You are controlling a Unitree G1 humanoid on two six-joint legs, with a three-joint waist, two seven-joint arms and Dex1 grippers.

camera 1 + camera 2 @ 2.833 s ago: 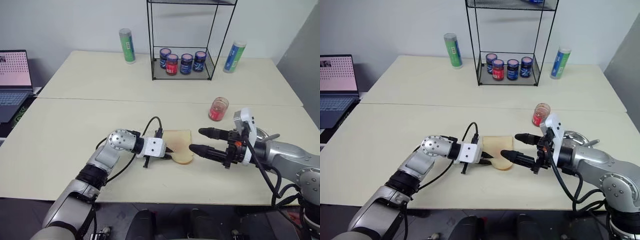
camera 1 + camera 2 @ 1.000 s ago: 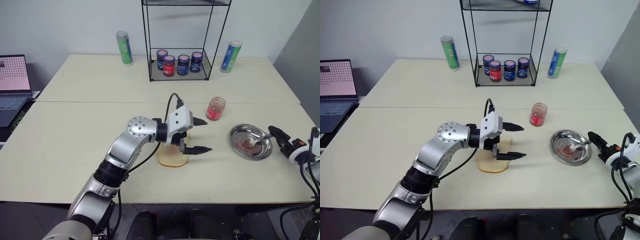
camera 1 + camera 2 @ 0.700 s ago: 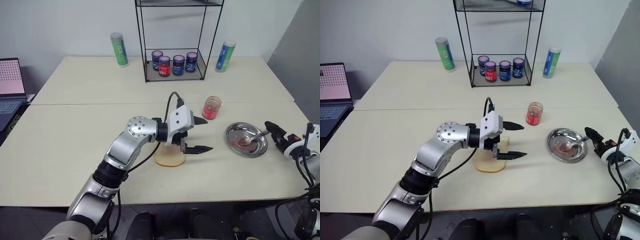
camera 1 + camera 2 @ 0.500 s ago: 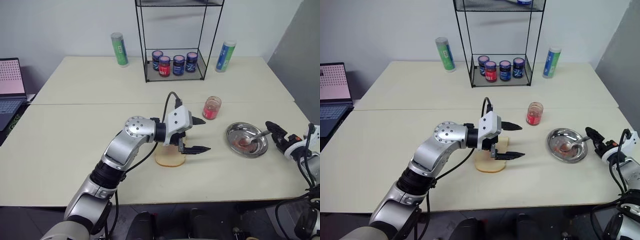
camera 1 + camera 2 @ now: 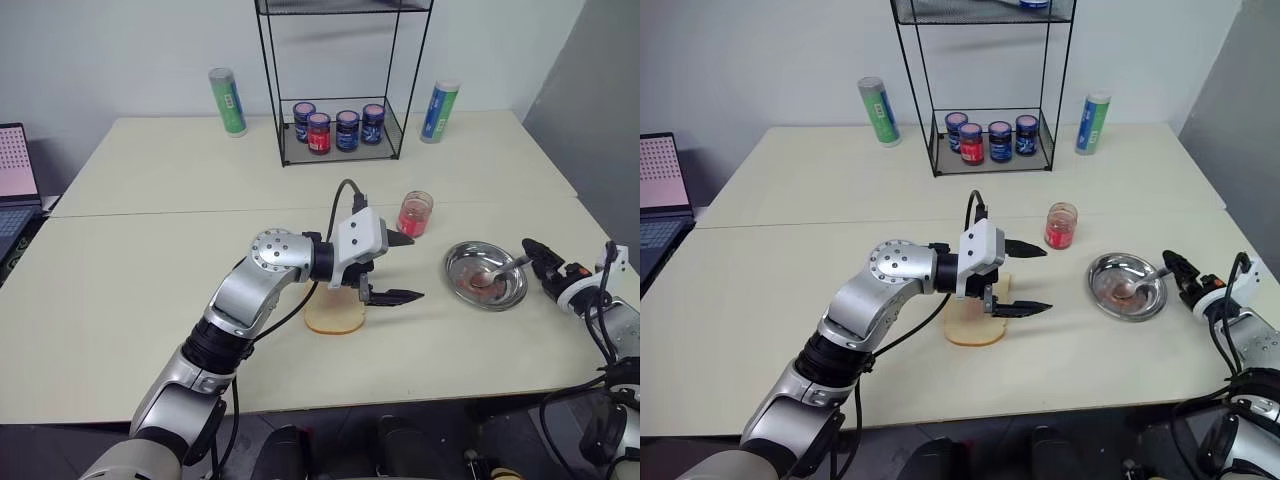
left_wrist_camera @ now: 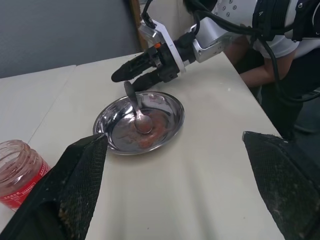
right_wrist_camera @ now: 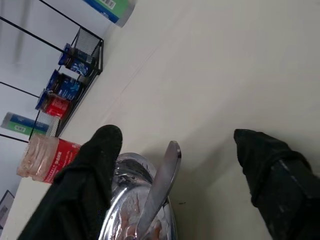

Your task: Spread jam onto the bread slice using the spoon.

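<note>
The bread slice (image 5: 333, 314) lies flat on the near table. My left gripper (image 5: 417, 268) hovers open and empty just above its right side, pointing toward the dish. A round steel dish (image 5: 462, 276) with reddish jam smears holds the spoon (image 6: 138, 111), bowl down, handle leaning over the rim. My right gripper (image 7: 177, 134) is open at the dish's right side, with the spoon handle (image 7: 161, 184) between its fingers (image 7: 102, 160) and apart from both. Only smears of jam (image 5: 414, 214) are left in a small clear glass jar behind the dish.
A black wire shelf (image 5: 285, 150) with several dark-lidded jars stands at the back. A green tube (image 5: 227, 101) and a blue-green tube (image 5: 438, 110) flank it. A laptop (image 5: 12, 160) sits at far left. The table's right edge (image 5: 570, 330) runs close to the dish.
Earlier both grippers flanked the bread, the left low and the right higher up; the left has since risen above it and the right went to the dish. Over the last second the right crept toward the spoon handle.
</note>
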